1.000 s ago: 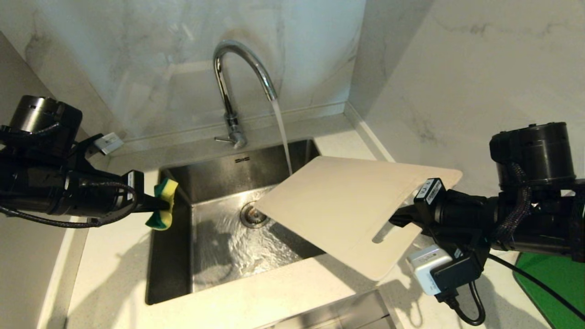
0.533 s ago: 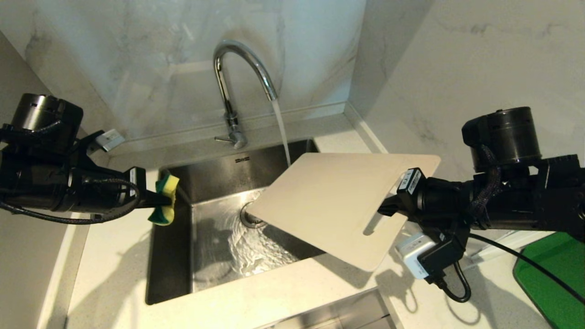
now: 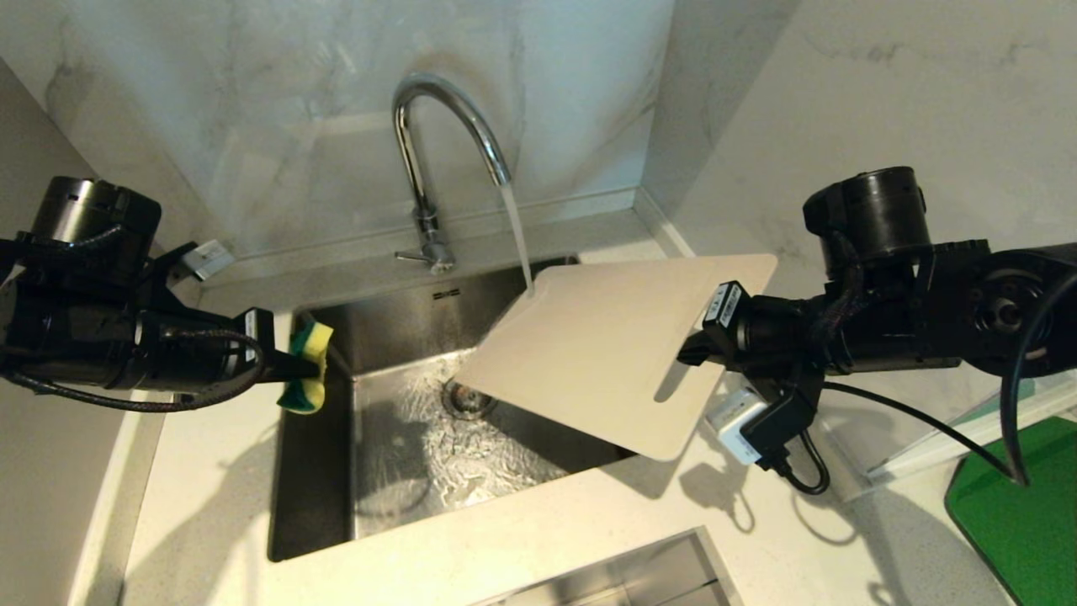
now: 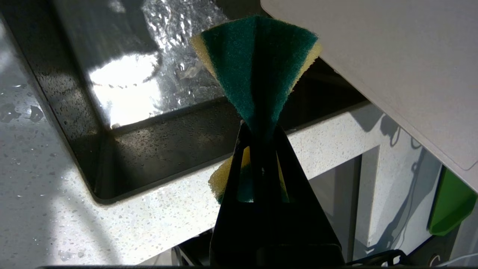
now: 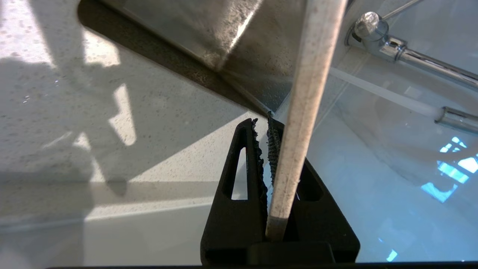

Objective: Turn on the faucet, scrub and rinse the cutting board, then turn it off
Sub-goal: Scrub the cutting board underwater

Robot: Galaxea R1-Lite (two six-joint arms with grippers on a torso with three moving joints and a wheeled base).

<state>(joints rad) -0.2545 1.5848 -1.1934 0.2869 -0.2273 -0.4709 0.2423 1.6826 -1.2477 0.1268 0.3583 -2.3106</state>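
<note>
From my station I can read no writing here: the small white tags on both wrists carry print too fine to make out, and the mark stamped on the sink's back wall is unreadable too.

The room is a marble-look corner, pale grey-veined walls (image 3: 278,109) meeting behind a speckled white countertop (image 3: 471,539). Set into it is 1 steel sink (image 3: 315,471), its floor rippling with water around the drain (image 3: 468,398). A green mat (image 3: 1022,522) lies on the counter at the far right.

The cutting board (image 3: 602,358) is held in the air over the right half of the sink, tilted, its far corner right under the stream and its slotted end toward the right arm. The faucet (image 3: 433,143) stands behind the sink, running, the water (image 3: 517,236) landing on the board's upper edge; its small lever (image 3: 414,255) points to the left.

My right arm reaches in level from the right, and the right gripper (image 5: 272,149) is pinching the board's edge between its 2 ridged pads, seen edge-on in the wrist view. My left arm comes in level from the left, above the counter at the sink's left rim. The left gripper (image 4: 261,129) is pressed together on a yellow-and-green sponge (image 3: 308,367), squeezing its middle so the ends fan out. The sponge is well apart from the board.
</note>
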